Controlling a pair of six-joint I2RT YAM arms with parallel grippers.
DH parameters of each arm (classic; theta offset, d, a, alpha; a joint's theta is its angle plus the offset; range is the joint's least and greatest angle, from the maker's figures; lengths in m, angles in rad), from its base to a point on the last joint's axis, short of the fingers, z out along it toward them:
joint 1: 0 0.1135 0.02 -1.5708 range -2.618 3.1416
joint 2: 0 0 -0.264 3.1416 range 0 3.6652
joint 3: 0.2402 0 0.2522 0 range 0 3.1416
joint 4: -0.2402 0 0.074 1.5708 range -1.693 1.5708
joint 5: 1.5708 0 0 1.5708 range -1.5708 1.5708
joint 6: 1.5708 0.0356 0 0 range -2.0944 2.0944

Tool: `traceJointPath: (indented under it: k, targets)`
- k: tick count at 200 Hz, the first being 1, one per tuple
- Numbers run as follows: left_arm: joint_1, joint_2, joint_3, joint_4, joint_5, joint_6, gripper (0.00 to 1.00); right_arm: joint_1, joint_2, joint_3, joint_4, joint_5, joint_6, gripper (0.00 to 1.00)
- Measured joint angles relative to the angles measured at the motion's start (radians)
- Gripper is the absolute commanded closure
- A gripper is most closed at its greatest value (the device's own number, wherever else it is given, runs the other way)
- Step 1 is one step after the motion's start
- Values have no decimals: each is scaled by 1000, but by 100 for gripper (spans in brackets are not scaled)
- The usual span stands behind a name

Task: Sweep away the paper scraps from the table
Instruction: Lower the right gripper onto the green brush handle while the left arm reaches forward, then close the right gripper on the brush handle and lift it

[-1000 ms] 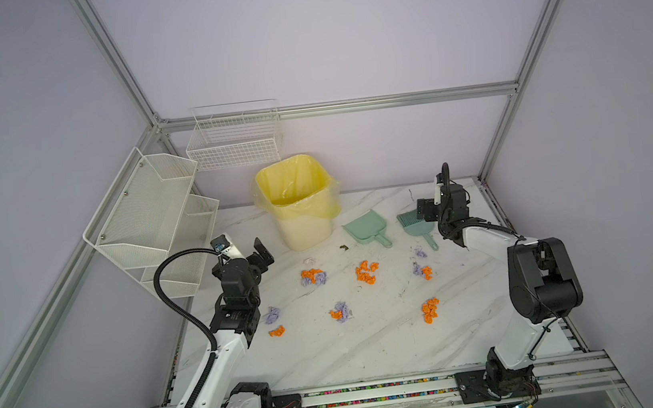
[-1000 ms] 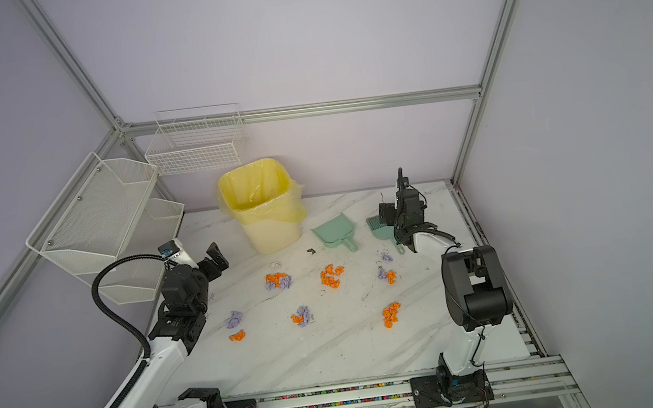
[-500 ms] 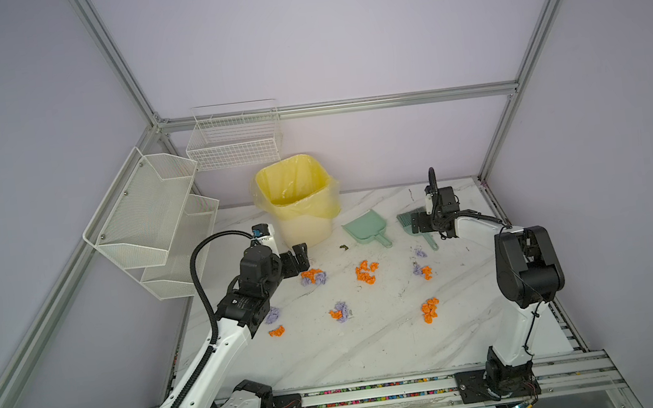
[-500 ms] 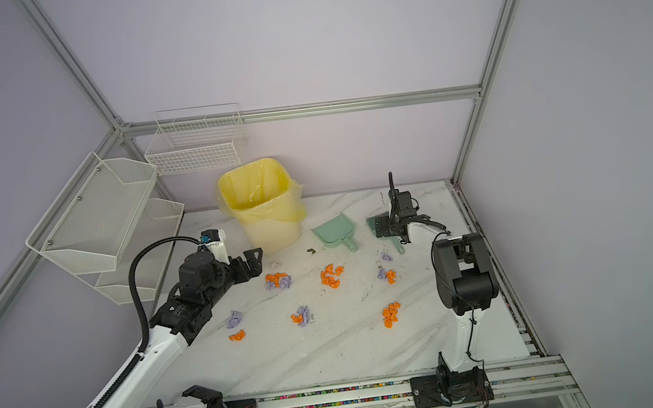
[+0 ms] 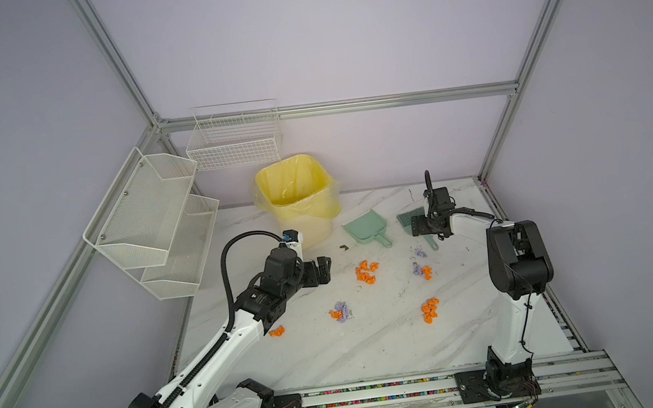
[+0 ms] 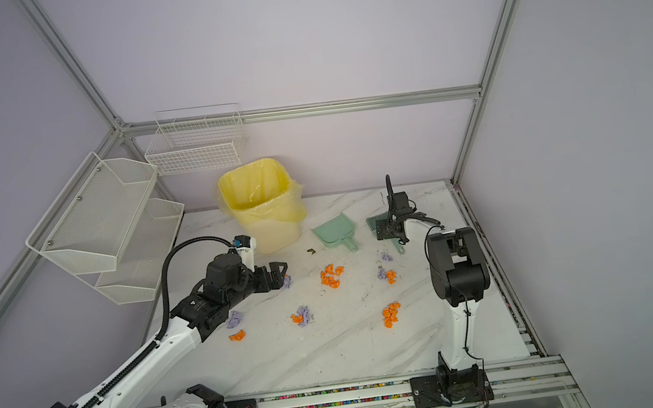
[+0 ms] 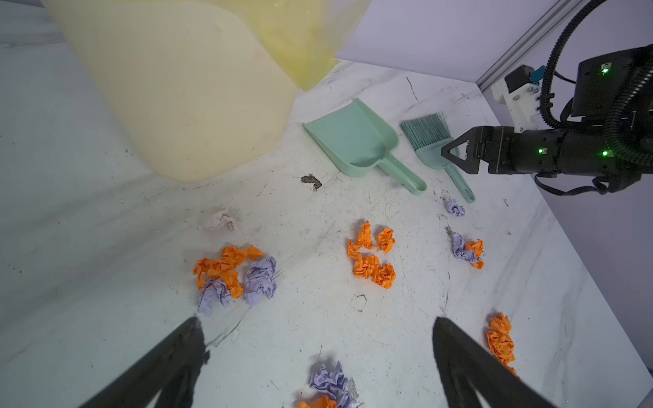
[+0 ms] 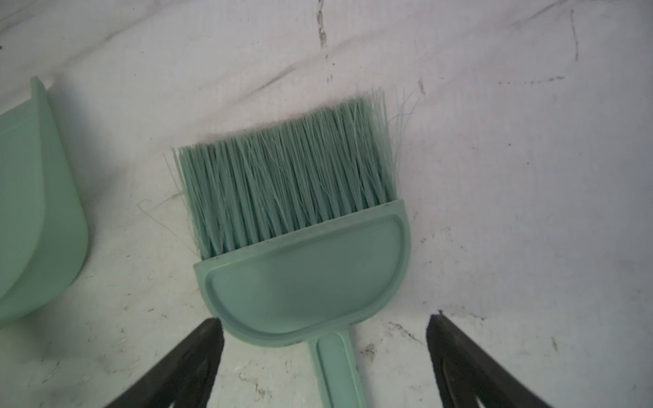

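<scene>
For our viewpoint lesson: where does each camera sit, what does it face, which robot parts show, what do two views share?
Top views: high, looking down on the table; left gripper, right gripper.
Left wrist: over paper scraps; left fingers, right gripper.
Right wrist: above the brush; right fingers.
Shared: both wrist views show brush, dustpan.
</scene>
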Motion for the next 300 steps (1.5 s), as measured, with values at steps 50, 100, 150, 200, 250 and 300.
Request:
traceJointPath:
  k: [50, 100, 150, 200, 250, 300]
  targets:
    - [-3, 51, 44, -30, 14, 4, 0, 0, 29, 16, -31, -9, 8, 15]
    - [-8, 37, 96, -82, 46, -19, 0, 0, 30, 2, -35, -19, 17, 29]
    - [-10, 6, 96, -121, 50, -42, 0, -2, 29, -41, -26, -27, 16, 34]
    - [-10, -14, 96, -130, 52, -43, 0, -5, 29, -41, -27, -10, 34, 46]
    - [-10, 79, 96, -125, 82, -44, 0, -6, 29, -41, -27, -9, 37, 65]
    - [-10, 174, 112, -122, 111, -46, 0, -6, 29, -45, -19, -30, 21, 84]
